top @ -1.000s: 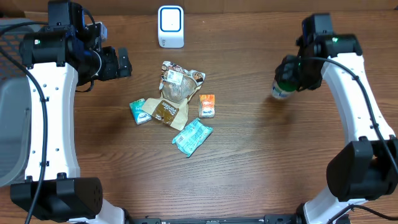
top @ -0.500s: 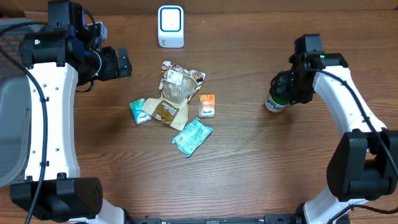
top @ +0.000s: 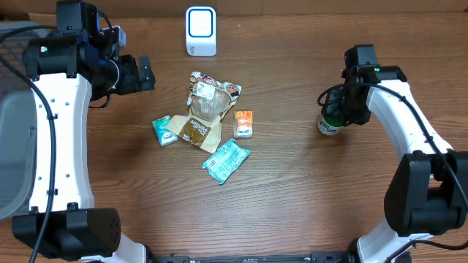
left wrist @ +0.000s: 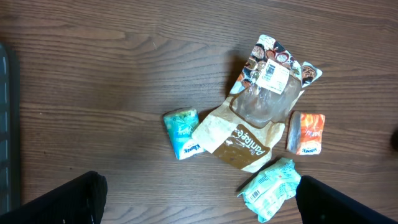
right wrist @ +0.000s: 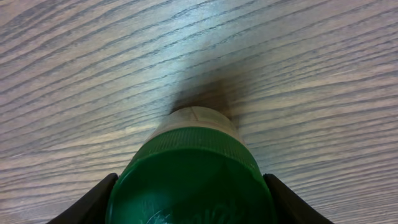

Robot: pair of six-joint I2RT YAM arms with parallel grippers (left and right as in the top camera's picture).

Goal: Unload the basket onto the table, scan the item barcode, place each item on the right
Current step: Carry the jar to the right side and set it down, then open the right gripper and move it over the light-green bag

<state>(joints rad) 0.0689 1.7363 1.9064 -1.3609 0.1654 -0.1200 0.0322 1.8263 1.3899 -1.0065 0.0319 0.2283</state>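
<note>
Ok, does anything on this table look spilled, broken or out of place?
Nothing looks spilled or damaged. The only untidy spot is the middle heap: a tan bag with a clear window and a brown label, with small packets askew around it. The green-capped bottle sits apart at the right, gripped by the right tool.

table (top: 307,204): brown, wood-grain
bottle (top: 330,125): green cap, white body
scanner (top: 200,31): white, blue outline
right packet (top: 243,124): orange
near packet (top: 227,160): teal
bag (top: 194,132): tan
</note>
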